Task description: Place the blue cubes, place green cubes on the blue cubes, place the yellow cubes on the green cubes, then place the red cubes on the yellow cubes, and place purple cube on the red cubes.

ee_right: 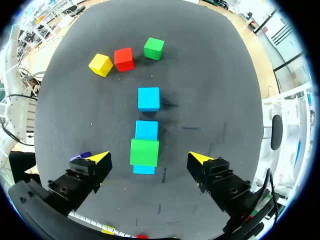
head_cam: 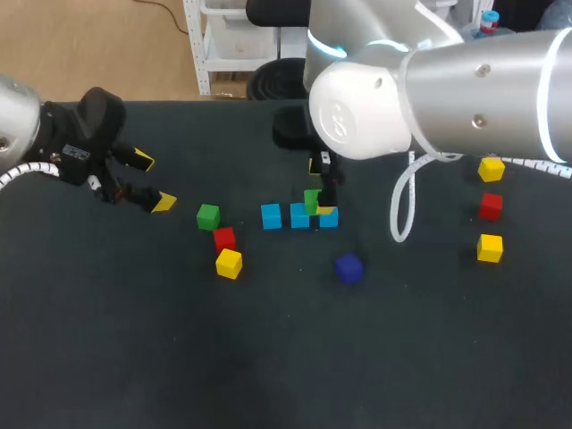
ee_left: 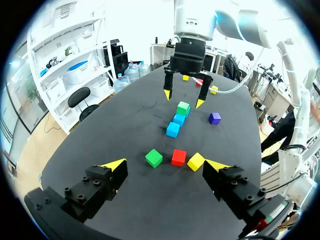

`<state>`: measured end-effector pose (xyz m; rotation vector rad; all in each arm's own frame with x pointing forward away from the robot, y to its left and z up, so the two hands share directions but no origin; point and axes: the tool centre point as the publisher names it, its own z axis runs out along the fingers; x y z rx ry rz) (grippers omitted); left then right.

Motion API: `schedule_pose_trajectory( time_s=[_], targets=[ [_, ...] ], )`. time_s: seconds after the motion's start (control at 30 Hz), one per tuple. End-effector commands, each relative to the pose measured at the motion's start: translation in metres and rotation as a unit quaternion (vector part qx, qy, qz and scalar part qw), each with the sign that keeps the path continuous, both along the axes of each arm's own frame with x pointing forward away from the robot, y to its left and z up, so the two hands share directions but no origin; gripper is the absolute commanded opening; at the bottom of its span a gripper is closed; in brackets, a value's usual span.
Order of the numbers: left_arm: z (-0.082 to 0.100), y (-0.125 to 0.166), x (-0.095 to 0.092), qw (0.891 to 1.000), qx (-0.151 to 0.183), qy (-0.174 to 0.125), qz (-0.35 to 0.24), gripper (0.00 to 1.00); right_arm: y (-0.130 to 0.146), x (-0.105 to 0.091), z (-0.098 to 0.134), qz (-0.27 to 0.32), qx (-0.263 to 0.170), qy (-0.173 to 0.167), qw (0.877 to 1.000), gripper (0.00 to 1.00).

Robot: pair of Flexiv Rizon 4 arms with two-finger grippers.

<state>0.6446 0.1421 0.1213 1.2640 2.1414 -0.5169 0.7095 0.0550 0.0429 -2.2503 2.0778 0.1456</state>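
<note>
A: Stack status?
B: Three blue cubes [head_cam: 271,215] sit in a row mid-table [head_cam: 268,357]. The stacked green cube [ee_right: 144,152] sits across the middle blue one and the end one, nearest the right gripper [ee_right: 148,158].
A: Grippers?
B: The right gripper is open. One finger is on each side of the stacked green cube, with a gap on both sides and no contact. The left gripper [head_cam: 154,181] is also spread wide, over the table's left side, well apart from the row.
A: Loose cubes?
B: The loose green cube [head_cam: 208,215], near red cube [head_cam: 224,238] and near yellow cube [head_cam: 229,263] are clustered between the left gripper and the row. The red one is just beside both of the others. The purple cube [head_cam: 349,267] lies alone on the table, near the row's stacked end. On the far right are a far yellow cube [head_cam: 491,168], far red cube [head_cam: 490,206] and second far yellow cube [head_cam: 489,248], in a line and apart from each other.
</note>
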Motion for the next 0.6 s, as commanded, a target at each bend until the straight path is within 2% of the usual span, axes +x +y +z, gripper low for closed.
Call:
schedule_pose_trajectory(
  time_s=[0.03,0.13,0.3,0.37,0.6],
  targets=[
    [-0.001,0.001,-0.001,1.0,-0.003,-0.002,-0.001,1.0,-0.016,-0.012,0.017,0.003,0.02,-0.008,1.0,1.0],
    [-0.001,0.001,-0.001,1.0,-0.003,-0.002,-0.001,1.0,-0.026,-0.016,0.025,0.02,0.04,-0.009,0.999,1.0],
    [-0.001,0.001,-0.001,1.0,-0.003,-0.002,-0.001,1.0,-0.046,-0.02,0.035,0.036,0.098,-0.003,0.995,1.0],
    [-0.001,0.001,-0.001,1.0,-0.003,-0.002,-0.001,1.0,-0.052,-0.023,0.038,0.036,0.1,-0.008,0.994,1.0],
    [-0.001,0.001,-0.001,1.0,-0.003,-0.002,-0.001,1.0,-0.07,-0.035,0.041,0.041,0.158,-0.006,0.987,1.0]
  ],
)
